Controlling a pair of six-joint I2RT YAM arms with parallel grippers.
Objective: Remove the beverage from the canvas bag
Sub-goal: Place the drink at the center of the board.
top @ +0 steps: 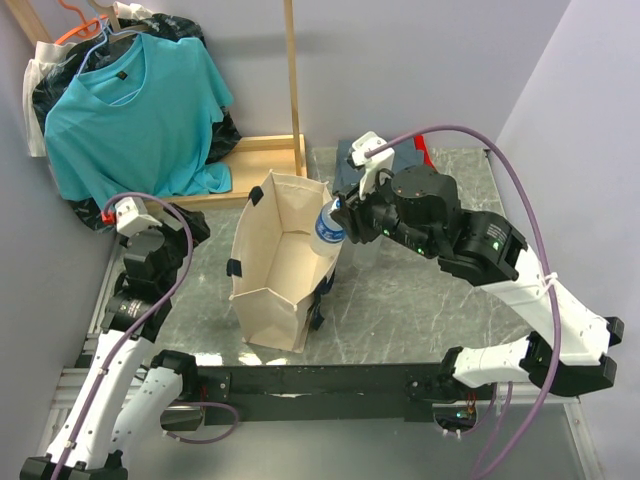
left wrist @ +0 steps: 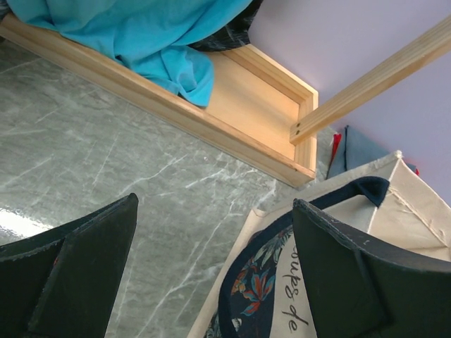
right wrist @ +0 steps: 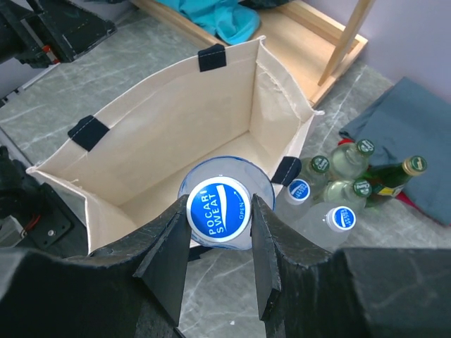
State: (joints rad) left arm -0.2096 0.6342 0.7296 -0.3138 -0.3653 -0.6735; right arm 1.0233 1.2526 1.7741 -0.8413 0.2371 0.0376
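The right end effector is closed on the beverage, its two fingers pinching the neck just under the blue cap. In the right wrist view that cap fills the lower centre of the frame. The bottle hangs straight below the fingers with its long axis upright, so the camera looks down its length.

It sits at the mouth of the canvas bag, over the rim on the right of the bag in the top view. Whether its base is clear of that rim cannot be told.

Judging from this, the coming move is a lift along the bottle's own axis, then away toward the right of the frame, where other bottles stand on the counter.

The left end effector is spread wide with nothing in it, beside the bag at the left of the top view.
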